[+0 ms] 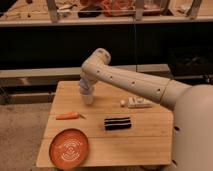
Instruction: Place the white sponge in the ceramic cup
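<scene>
The ceramic cup (88,98) is a small white cylinder standing on the wooden table (145,140), left of the middle. My gripper (86,88) points down right over the cup, its tip well above the cup's rim. The white sponge does not show as a separate thing; it may be hidden at the gripper tip or in the cup.
An orange plate (69,148) lies at the front left. An orange carrot-like object (67,116) lies left of centre. A dark flat rectangular object (117,123) lies in the middle. A small white object (136,103) lies to the right, under my arm. A dark shelf runs behind the table.
</scene>
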